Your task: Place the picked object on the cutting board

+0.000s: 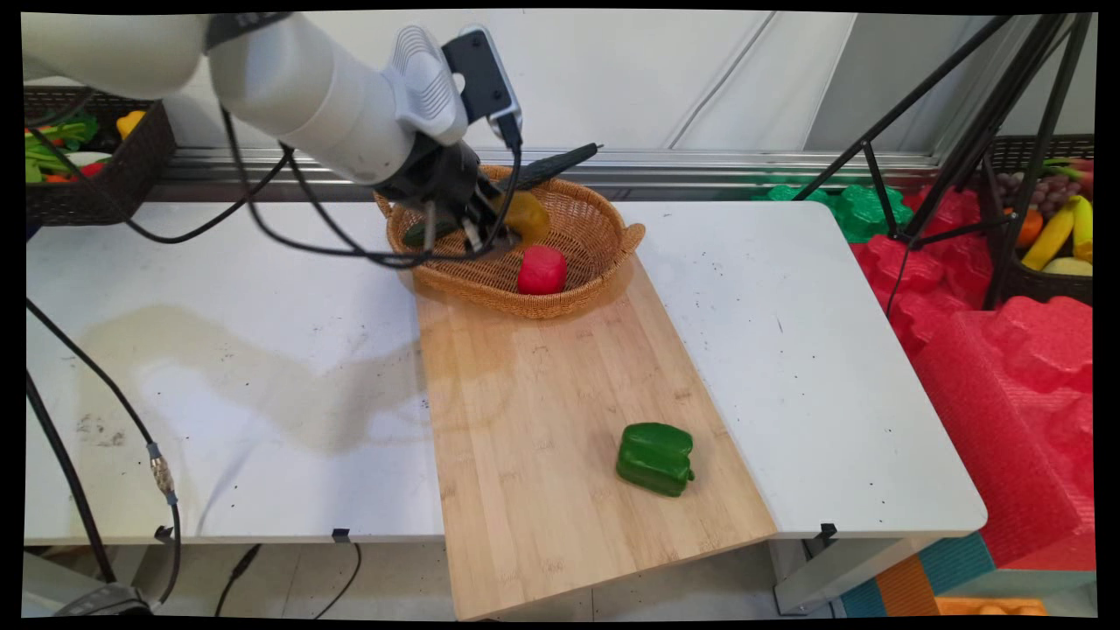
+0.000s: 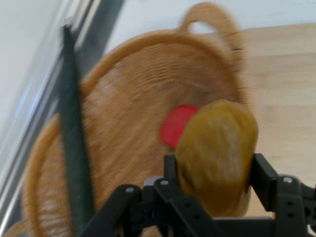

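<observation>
The gripper [image 1: 490, 223] sits over the basket [image 1: 595, 229] in the upper middle of the main view, its fingers clamped on a yellow-brown fruit [image 1: 525, 215]. In the hand view the fruit [image 2: 217, 155] fills the space between the two fingers [image 2: 264, 177], both pressed against its sides, and it hangs above the basket's [image 2: 128, 123] woven floor.

A red fruit [image 1: 542, 269] lies inside the basket toward its lower rim, just below and right of the gripper; in the hand view it [image 2: 174, 127] shows partly behind the held fruit. A dark green piece [image 1: 427, 231] shows at the basket's left side under the gripper's linkage; it is one end of a cucumber. The cucumber rests across the basket's upper rim, pointing to the upper right; in the hand view it [image 2: 74, 133] runs as a long green-black bar down the left.

The basket stands at the far end of a wooden board [image 1: 560, 411] laid over the white worktop [image 1: 219, 367]. A green pepper [image 1: 655, 458] lies on the board in the lower middle of the frame, well apart from the basket.

Dark crates of toy produce stand at the upper left [image 1: 96, 157] and far right [image 1: 1046, 227].
</observation>
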Controlling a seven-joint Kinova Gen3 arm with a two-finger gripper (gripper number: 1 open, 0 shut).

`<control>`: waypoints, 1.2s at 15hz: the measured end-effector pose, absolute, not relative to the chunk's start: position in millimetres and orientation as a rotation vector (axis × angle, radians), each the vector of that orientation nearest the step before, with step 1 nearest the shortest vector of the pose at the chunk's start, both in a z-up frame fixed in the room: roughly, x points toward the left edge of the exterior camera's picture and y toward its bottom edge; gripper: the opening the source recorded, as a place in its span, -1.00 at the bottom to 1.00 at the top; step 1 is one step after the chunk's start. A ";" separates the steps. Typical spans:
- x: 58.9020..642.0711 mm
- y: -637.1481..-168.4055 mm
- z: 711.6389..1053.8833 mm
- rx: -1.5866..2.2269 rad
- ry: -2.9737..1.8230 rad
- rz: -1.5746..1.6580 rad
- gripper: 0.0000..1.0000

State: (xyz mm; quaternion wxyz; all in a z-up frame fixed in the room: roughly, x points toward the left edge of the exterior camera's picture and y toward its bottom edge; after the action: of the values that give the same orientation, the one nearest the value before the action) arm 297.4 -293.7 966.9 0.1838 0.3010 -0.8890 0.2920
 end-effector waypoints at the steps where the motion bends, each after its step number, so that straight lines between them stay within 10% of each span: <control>1: 294.4 -284.9 967.7 0.790 -2.529 0.784 -1.00; 18: 262.6 -233.3 877.5 0.257 -2.840 0.336 -1.00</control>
State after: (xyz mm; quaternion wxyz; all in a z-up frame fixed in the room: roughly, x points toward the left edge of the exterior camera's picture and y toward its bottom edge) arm 262.6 -233.3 877.5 0.1345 0.0886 -0.9801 0.1161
